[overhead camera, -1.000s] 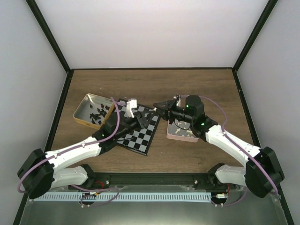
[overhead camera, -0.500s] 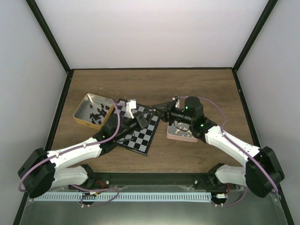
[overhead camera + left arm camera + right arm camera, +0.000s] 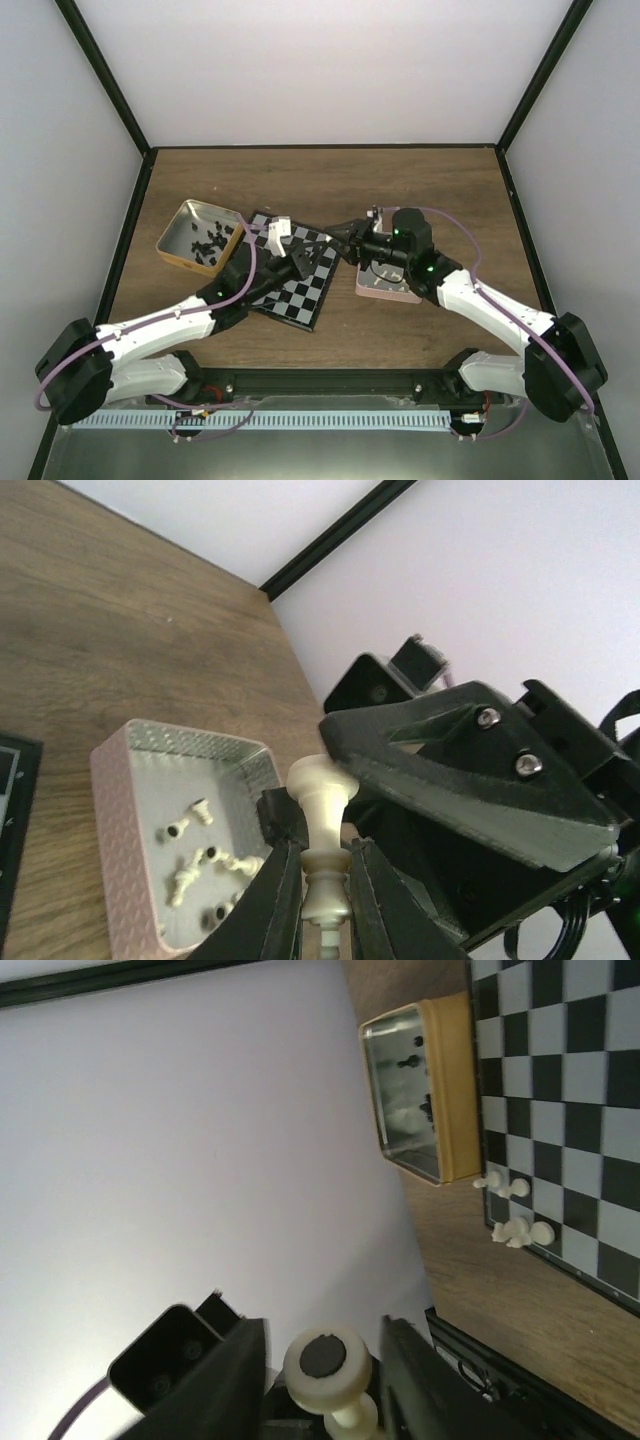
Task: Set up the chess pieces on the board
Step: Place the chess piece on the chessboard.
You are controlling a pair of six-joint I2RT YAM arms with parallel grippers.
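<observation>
Gold tin: a shallow gold rectangular metal tin (image 3: 172, 250) sits on the left of the brown wooden desk (image 3: 400, 190), with small black chess figures (image 3: 208, 242) loose inside.
Board: the flat chessboard with black and pale grey chequers (image 3: 300, 297) lies just right of that tin.
Set pieces: four cream-white figures (image 3: 505, 1186) stand at the board's edge nearest the gold tin.
Left end effector (image 3: 325, 848): raised over the board's right side, its two black fingers (image 3: 285, 900) clamped on the upper part of one cream-white chess piece (image 3: 320, 790).
Held piece: in the air between the two end effectors, above the gap between the board and the pink tin. Its round base pokes out past the left fingertips.
Right end effector (image 3: 320, 1332): facing the left one. Its jaws straddle the same piece's round base with a sliver of gap on each side, so they are parted and not pinching.
Pink tin: a pale pink rectangular metal tin (image 3: 125, 880) sits right of the board, below the right end effector. Several cream-white figures (image 3: 190, 870) lie on its floor.
</observation>
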